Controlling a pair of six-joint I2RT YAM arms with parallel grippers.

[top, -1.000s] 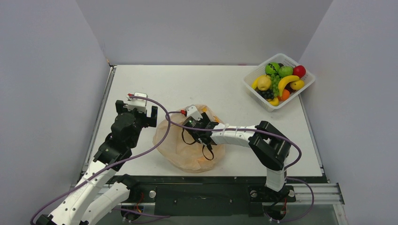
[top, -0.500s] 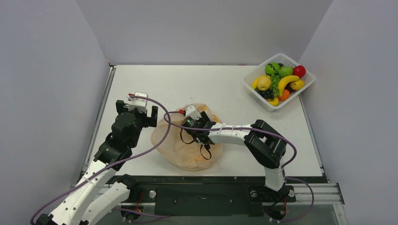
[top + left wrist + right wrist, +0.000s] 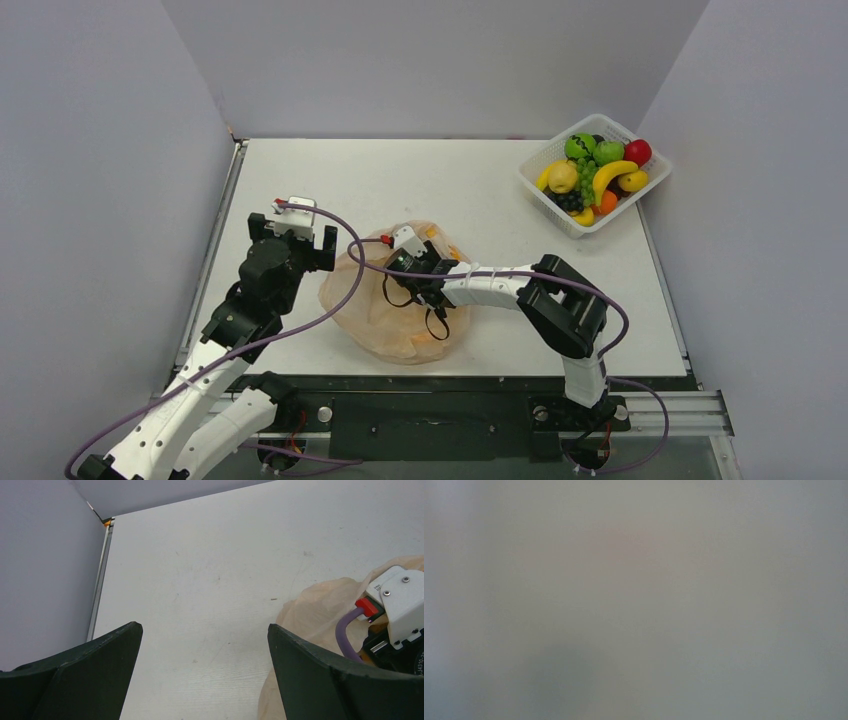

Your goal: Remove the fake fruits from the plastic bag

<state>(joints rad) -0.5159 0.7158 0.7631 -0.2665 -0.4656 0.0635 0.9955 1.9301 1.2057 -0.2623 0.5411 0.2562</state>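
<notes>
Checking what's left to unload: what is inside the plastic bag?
An orange patch shows through the plastic bag at its near edge, perhaps fruit. The film and the right gripper over it hide the rest.

I am reading one marking only. In the left wrist view, white print on the black motor housing (image 3: 406, 655) of the right arm is showing "4310", its ends cut off at the frame edge. Printed marks on the plastic bag (image 3: 385, 322) are proving too small to read. The right wrist view is giving only blur.
</notes>
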